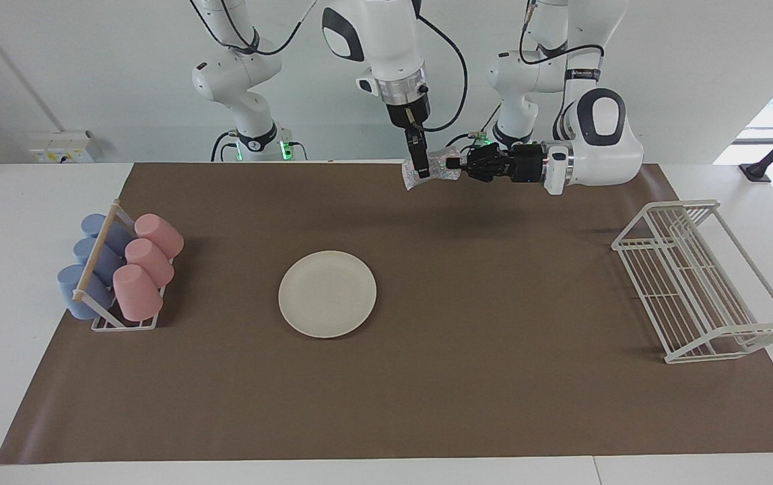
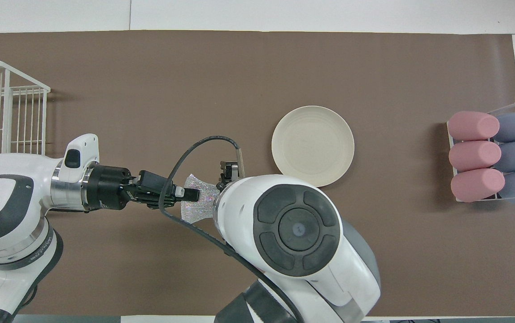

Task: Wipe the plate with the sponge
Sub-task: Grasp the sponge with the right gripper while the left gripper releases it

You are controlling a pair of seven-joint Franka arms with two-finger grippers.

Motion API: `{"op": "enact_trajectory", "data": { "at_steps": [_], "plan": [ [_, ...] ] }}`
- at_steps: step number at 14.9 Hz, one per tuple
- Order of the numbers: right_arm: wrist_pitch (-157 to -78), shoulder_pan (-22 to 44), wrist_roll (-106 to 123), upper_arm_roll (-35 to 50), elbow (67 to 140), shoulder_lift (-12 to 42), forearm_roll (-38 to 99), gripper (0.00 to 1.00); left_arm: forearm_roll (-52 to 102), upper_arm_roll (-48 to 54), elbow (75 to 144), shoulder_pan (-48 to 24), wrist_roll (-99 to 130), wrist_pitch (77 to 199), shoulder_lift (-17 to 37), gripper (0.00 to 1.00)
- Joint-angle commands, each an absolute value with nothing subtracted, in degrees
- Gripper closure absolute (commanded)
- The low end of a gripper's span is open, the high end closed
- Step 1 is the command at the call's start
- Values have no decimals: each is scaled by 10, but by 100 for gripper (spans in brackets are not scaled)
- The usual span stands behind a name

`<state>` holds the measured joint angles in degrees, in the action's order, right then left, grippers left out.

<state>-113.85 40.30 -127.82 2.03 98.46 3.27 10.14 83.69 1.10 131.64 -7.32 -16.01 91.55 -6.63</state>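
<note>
Silvery sponge (image 1: 435,170): pinched tight in your left gripper (image 1: 455,164), up in the air
Right gripper (image 1: 420,170): fingers spread around the sponge, nothing gripped
Plate (image 1: 327,294): mid-mat, bare
Risk: release early and your sponge drops short of the plate

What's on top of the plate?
Nothing: the plate lies bare on the brown mat. The sponge is held up in the air by the left gripper, not over it.

Wire rack (image 2: 2,107) cut off at frame edge
</note>
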Motion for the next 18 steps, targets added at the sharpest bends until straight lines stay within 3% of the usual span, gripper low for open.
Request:
{"op": "enact_trajectory", "data": {
  "at_steps": [1,2,3,5,6,7,13,15,18],
  "plan": [
    [-1157,403,-1275,25,1020,11,110,25,851,3,1335,-84,-168,924,-83,100],
    [-1158,407,-1268,25,1020,11,111,59,851,3,1335,-83,-168,922,-83,100],
    [-1161,407,-1268,25,1020,11,111,72,851,3,1335,-83,-168,924,-83,100],
    [-1172,407,-1269,25,1021,11,111,73,850,3,1335,-84,-168,923,-83,100],
    [-1172,407,-1269,25,1020,12,111,79,850,3,1335,-84,-168,922,-83,100],
    [-1173,407,-1266,24,1020,12,111,100,850,3,1335,-83,-168,922,-83,100],
    [-1177,407,-1261,25,1020,13,110,100,844,3,1331,-84,-169,919,-83,97],
    [-1177,407,-1261,25,1020,12,111,100,843,3,1331,-83,-163,919,-84,4],
    [-1177,407,-1261,25,1020,12,111,100,830,2,1331,-81,-162,917,-86,0]
  ]
}}
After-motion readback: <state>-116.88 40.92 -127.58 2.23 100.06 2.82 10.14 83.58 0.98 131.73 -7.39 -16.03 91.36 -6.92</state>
